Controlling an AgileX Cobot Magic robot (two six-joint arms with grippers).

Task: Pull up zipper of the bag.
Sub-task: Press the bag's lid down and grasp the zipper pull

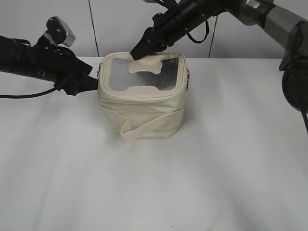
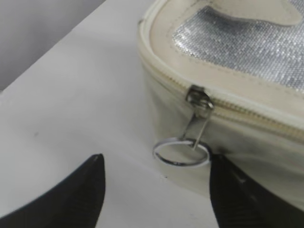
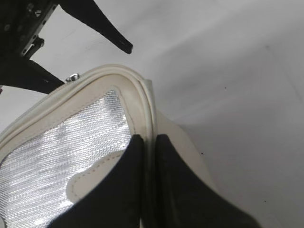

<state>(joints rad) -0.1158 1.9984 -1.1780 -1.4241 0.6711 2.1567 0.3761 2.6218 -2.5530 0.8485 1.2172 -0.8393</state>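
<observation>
The zipper (image 2: 247,111) runs round the rim of the bag's top panel, and its ring pull (image 2: 182,152) hangs down the bag's left side, just below the rim. Your left gripper (image 2: 156,190) has its jaws open, one on each side of the ring, with nothing in them yet. If you close from here, the jaws could meet below or beside the ring and catch nothing, or pinch only the thin wire so it slips out when you pull. The ring lies close against the bag (image 1: 142,103) wall, so the inner jaw could also snag the leatherette and drag the bag.

Your right gripper (image 3: 148,142) has its jaws nearly closed on the raised rim at the far edge of the top panel. That is a narrow hold. A hard pull on the ring could tear the rim free, and the light bag could then slide or tip on the worktop instead of the slider travelling.
</observation>
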